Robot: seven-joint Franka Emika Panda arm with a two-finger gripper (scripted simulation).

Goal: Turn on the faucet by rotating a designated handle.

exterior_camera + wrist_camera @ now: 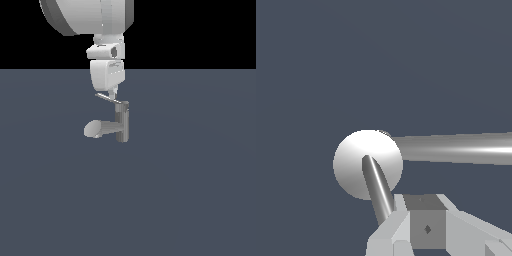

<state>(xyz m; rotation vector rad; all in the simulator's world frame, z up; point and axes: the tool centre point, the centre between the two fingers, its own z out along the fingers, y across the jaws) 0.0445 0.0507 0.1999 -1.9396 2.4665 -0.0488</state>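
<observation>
Just above the faucet (pixel 121 121), the gripper (pixel 113 92) is hanging straight down from the white arm (pixel 106 52), its tip sitting at or touching the thin handle (pixel 108 98), though neither view is showing whether the jaws are apart or together. In the exterior view the faucet is standing upright on the grey floor (pixel 190 190), its thick spout (pixel 100 128) pointing toward the exterior view's left. The wrist view is looking down on the faucet's round top (pixel 368 164), the handle (pixel 377 190) running toward a finger (pixel 426 225) and the spout (pixel 456 148) stretching away sideways.
</observation>
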